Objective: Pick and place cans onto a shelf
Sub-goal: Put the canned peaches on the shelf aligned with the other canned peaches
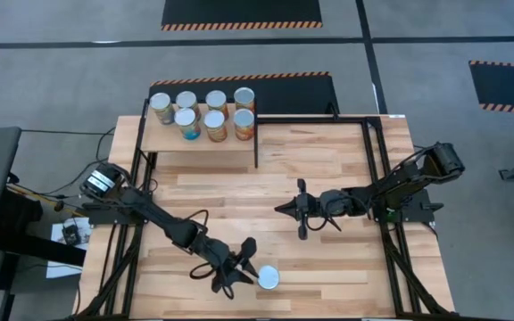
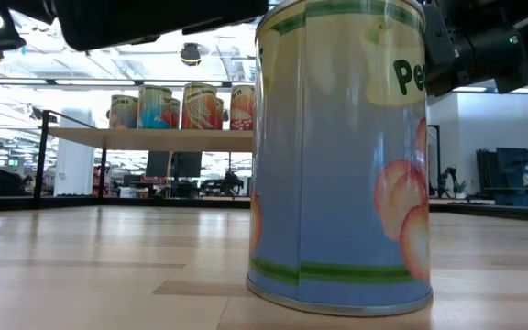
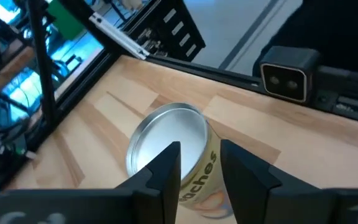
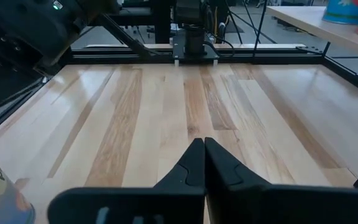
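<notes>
Seven cans (image 1: 205,114) on shelf (image 1: 199,138) at far left corner of bench (image 1: 328,169), in two rows: four behind, three in front. Eighth can (image 1: 268,278) upright on bench near front edge, silver top up, peach label showing in low view. Left hand (image 1: 239,267) low beside this can, fingers (image 3: 166,171) spread, one tip over can's lid; not gripping. Right hand (image 1: 300,209) over bench middle, well apart from cans, fingers (image 4: 194,165) pressed together, holding nothing.

Grey concrete floor (image 1: 78,80) around light plank worktop (image 1: 328,169); black mats with orange-striped edges (image 1: 241,12) far side. Bright ceiling lights (image 2: 26,69), white walls (image 2: 502,119), dark equipment (image 2: 511,170) at right.
</notes>
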